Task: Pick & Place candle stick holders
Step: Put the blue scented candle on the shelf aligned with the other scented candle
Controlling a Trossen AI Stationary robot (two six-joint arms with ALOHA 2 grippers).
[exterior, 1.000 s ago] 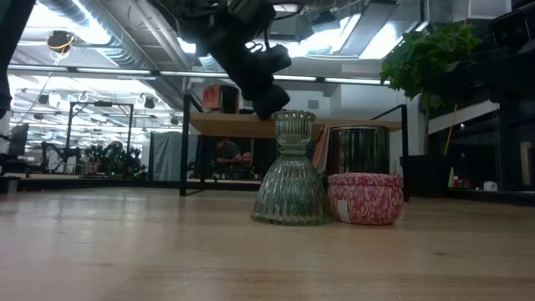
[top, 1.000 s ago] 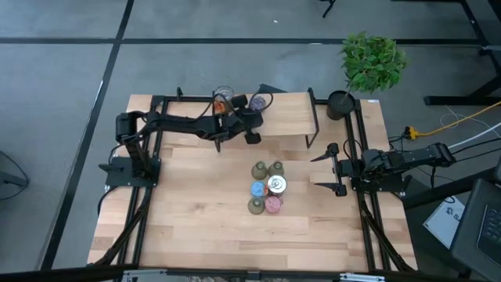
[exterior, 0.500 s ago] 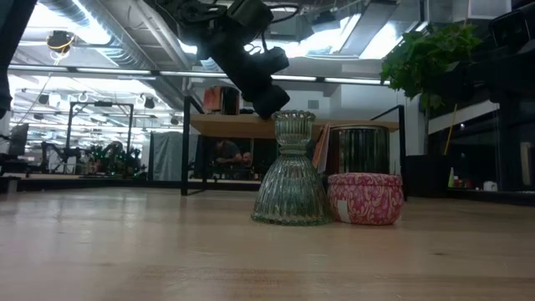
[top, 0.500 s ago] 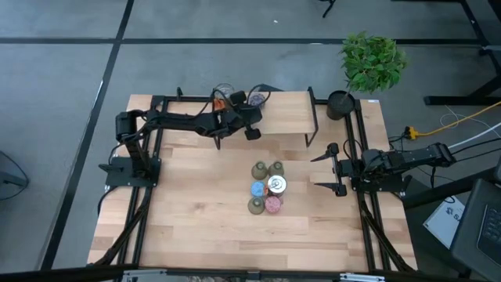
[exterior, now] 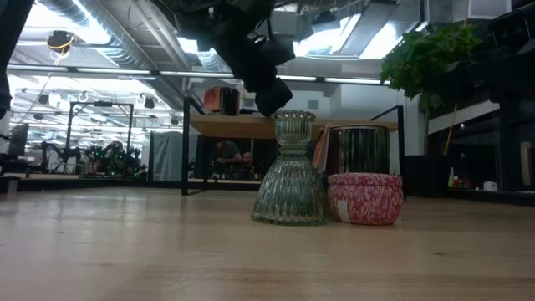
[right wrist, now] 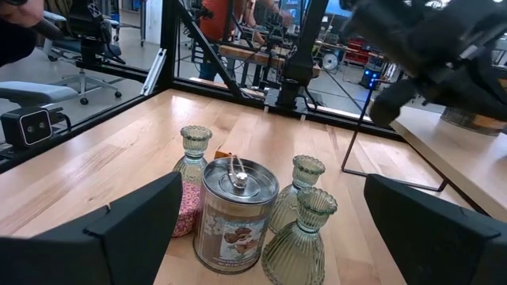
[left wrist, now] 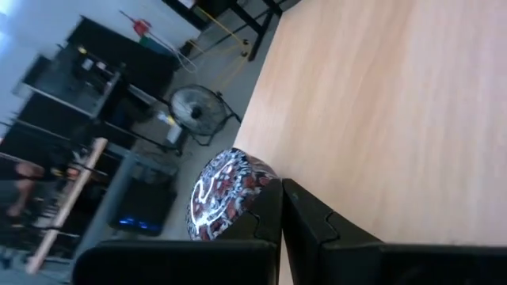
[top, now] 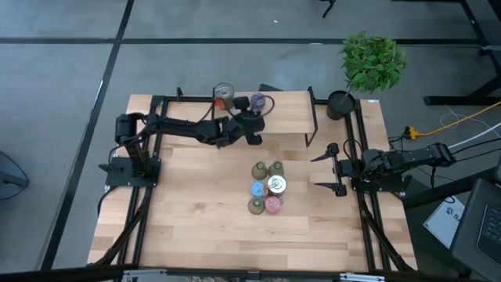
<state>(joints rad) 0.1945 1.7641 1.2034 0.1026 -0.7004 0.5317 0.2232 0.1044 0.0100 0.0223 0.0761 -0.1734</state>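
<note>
On the raised wooden shelf (top: 290, 117) at the far side stand a silvery can-like holder (top: 224, 92) and a round purple speckled-top holder (top: 258, 102). My left gripper (left wrist: 282, 207) is shut and empty over the shelf, close beside the purple holder (left wrist: 226, 194). At mid-table stands a cluster: olive-green vase holders (top: 258, 170) (exterior: 291, 171), a blue one (top: 258, 189), a silvery can (right wrist: 236, 214) and a pink one (exterior: 365, 198). All rest on their bases. My right gripper (right wrist: 273, 186) waits open at the table's right edge, facing the cluster. My left gripper's shut fingers (left wrist: 265, 218) stand level right beside the purple holder's side wall (left wrist: 238, 207), coming from the table's left. The fingers themselves hide the meeting place, so I cannot tell whether they touch it. The holder sits flat on the shelf.
The shelf stands on black metal posts (top: 313, 125). A black pot with a green plant (top: 372, 59) stands at the far right corner. Bare wood lies left of and in front of the cluster (top: 188, 204).
My left gripper has shifted slightly toward the table's right edge along the shelf and rolled a little about its own line, staying shut. The silvery can on the shelf now shows fully. No holder has moved.
</note>
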